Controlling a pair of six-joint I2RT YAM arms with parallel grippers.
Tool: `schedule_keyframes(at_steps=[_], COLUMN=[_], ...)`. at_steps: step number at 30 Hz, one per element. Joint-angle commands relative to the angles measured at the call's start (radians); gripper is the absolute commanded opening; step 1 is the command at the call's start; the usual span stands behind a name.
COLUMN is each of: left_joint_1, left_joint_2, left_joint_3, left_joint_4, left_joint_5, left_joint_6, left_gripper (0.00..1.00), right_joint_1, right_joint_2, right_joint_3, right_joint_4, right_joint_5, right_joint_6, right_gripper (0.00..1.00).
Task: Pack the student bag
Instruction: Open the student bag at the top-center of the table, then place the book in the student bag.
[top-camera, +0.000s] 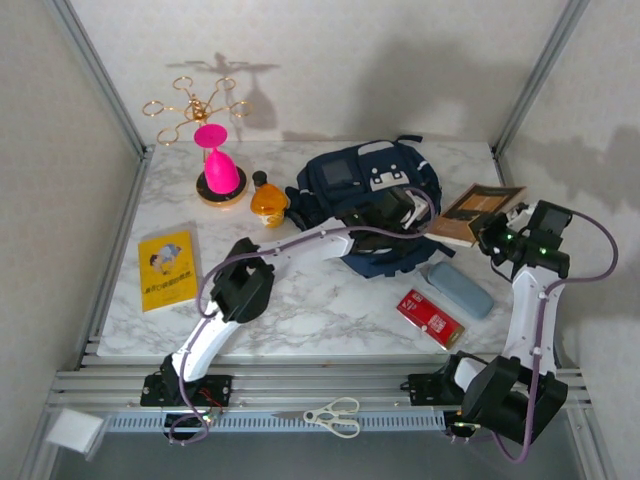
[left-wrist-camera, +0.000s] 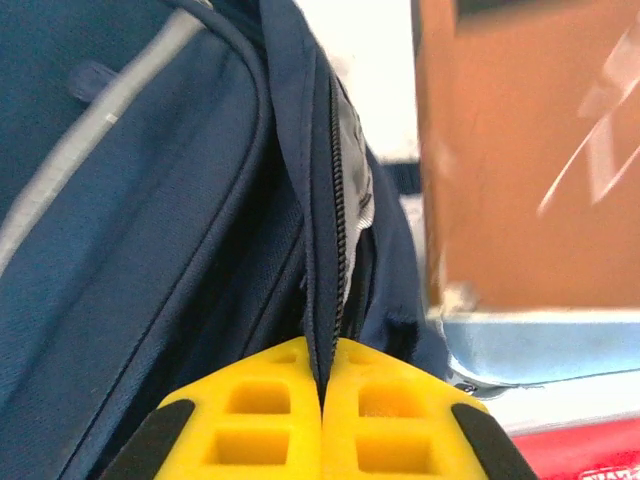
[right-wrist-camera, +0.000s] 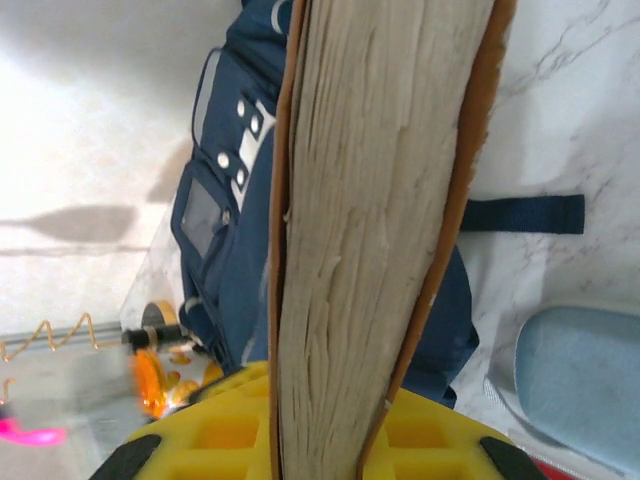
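Left gripper is pinched tight on the zip edge of the student bag, which lies at the back middle of the marble table. Right gripper clamps a brown book beside it. If that thin fabric slips free, I reckon the opening sags and the book snags.

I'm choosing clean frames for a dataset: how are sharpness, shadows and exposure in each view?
Top external: sharp and evenly lit, with soft shadows of the gold rack on the back wall. Left wrist: the zip of the student bag is crisp, the brown book beside it blurred. Right wrist: its page edges sharp, the orange bottle at lower left smeared, the pale background washed out.
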Motion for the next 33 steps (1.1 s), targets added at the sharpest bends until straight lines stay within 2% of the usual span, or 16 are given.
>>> schedule_keyframes(at_steps=[1, 4, 7, 10, 13, 15, 18, 22, 30, 31, 33], left_joint_1=[0.019, 0.034, 0.042, 0.044, 0.044, 0.044, 0.044, 0.043, 0.043, 0.042, 0.042], left_joint_2=[-0.169, -0.196, -0.219, -0.223, -0.23, -0.236, -0.242, -0.261, -0.304, -0.311, -0.322], left_joint_3=[-0.007, 0.007, 0.024, 0.073, 0.093, 0.093, 0.091, 0.081, 0.056, 0.048, 0.033], left_joint_4=[0.008, -0.009, 0.006, 0.004, 0.001, 0.0, -0.011, -0.01, -0.01, 0.0, 0.017], left_joint_5=[-0.106, -0.116, -0.105, -0.09, -0.076, -0.088, -0.088, -0.05, -0.058, -0.062, -0.07], left_joint_6=[0.01, 0.015, 0.024, 0.031, 0.038, 0.035, 0.026, 0.018, 0.011, 0.011, 0.006], left_gripper=[0.0, 0.0, 0.0, 0.0, 0.0, 0.0, 0.0, 0.0, 0.0, 0.0, 0.0], right_joint_1=[0.041, 0.095, 0.147, 0.242, 0.314, 0.394, 0.469, 0.473, 0.49, 0.503, 0.517], right_joint_2=[-0.047, -0.078, -0.094, -0.105, -0.149, -0.144, -0.058, 0.075, 0.445, 0.48, 0.538], right_joint_3=[0.038, 0.04, -0.011, -0.061, -0.217, -0.281, -0.346, -0.391, -0.28, -0.254, -0.178], right_joint_4=[-0.052, -0.097, -0.095, -0.079, 0.182, 0.32, 0.541, 0.863, 1.14, 1.135, 0.999], right_joint_5=[0.024, 0.04, -0.04, -0.059, -0.246, -0.246, -0.275, -0.324, -0.36, -0.352, -0.282], right_joint_6=[-0.041, -0.048, -0.038, -0.022, 0.136, 0.212, 0.262, 0.316, 0.312, 0.288, 0.188], right_gripper=[0.0, 0.0, 0.0, 0.0, 0.0, 0.0, 0.0, 0.0, 0.04, 0.05, 0.08])
